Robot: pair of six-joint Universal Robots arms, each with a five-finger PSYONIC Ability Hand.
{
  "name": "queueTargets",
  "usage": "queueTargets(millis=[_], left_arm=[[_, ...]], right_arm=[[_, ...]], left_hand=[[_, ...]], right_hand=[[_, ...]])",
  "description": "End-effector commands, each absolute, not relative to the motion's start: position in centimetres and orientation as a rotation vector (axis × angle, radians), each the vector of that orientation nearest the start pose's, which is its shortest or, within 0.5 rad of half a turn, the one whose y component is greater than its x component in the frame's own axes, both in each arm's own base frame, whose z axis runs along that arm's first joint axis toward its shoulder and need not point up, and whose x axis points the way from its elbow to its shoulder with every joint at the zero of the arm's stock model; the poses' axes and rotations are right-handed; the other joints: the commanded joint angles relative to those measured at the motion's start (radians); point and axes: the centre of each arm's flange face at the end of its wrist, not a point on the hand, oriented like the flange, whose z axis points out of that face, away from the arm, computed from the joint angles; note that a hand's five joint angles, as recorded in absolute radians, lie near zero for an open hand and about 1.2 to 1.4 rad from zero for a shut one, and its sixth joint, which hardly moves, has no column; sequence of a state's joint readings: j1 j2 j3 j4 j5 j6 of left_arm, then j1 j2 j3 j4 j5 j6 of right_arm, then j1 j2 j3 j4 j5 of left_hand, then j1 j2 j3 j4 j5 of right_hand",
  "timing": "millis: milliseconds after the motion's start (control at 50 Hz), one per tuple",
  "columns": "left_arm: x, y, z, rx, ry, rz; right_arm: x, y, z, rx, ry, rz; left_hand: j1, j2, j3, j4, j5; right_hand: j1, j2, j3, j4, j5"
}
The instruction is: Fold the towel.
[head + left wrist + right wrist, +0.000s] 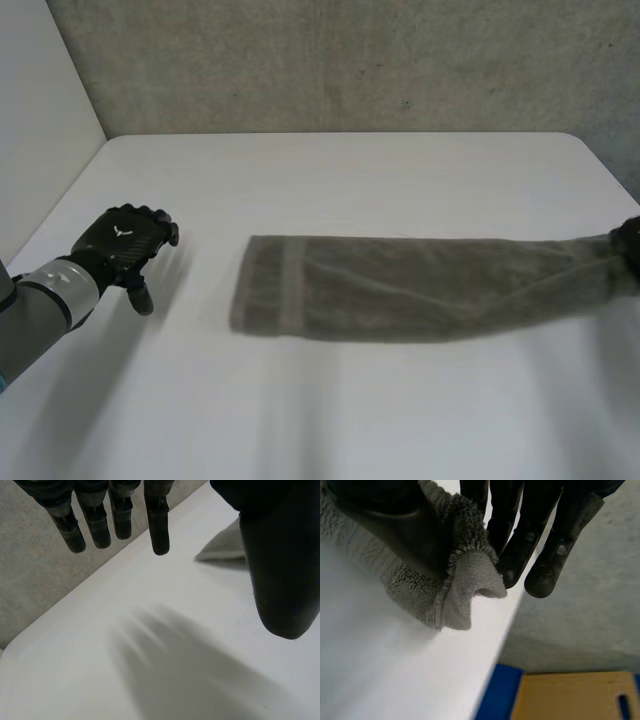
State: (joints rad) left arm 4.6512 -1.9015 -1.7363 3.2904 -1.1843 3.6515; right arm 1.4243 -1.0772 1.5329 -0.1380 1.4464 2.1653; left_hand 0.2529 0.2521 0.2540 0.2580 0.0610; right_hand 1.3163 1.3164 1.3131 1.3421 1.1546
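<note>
White tabletop (350,170): our right hand (390,525) pinches one end of the grey terry towel (420,285); left hand (125,240), straight-fingered and empty, should take the other.

Head camera: behind and between my arms, facing down across the white table (400,420) to the far grey concrete wall (350,60). Left wrist camera: along my black left hand (280,580), close over the table's left. Right wrist camera: tight on my black right hand (395,535), at the right edge. All three share the olive-grey terry towel (420,285).
</note>
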Motion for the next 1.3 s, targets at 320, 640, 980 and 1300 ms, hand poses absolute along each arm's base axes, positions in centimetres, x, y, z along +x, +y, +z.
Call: queueTargets(millis=[320, 640, 980, 1300], left_arm=[[-18.8, -30.9, 17.6, 1.027, 2.386, -1.907], [-20.6, -30.5, 18.1, 1.08, 2.369, -1.966], [-26.3, -27.4, 17.9, 1.215, 2.456, -2.082], [-26.2, -27.1, 17.8, 1.213, 2.465, -2.076]], right_arm=[[42.7, -19.8, 20.1, 1.741, -1.705, 1.95], [36.2, -24.2, 19.1, 1.433, -2.161, 1.807], [27.3, -24.4, 13.7, 1.22, -2.459, 1.703], [25.7, -24.6, 12.8, 1.224, -2.375, 1.703]], left_hand=[[-0.066, -0.065, -0.067, -0.071, -0.048], [-0.066, -0.065, -0.067, -0.071, -0.048], [-0.057, -0.056, -0.058, -0.062, -0.04], [-0.06, -0.059, -0.061, -0.065, -0.043]], right_hand=[[-0.012, -0.012, -0.009, -0.038, -0.025], [-1.142, -1.142, -1.139, -1.168, -1.155], [-0.844, -0.845, -0.841, -0.87, -0.857], [0.08, 0.08, 0.083, 0.054, 0.067]])
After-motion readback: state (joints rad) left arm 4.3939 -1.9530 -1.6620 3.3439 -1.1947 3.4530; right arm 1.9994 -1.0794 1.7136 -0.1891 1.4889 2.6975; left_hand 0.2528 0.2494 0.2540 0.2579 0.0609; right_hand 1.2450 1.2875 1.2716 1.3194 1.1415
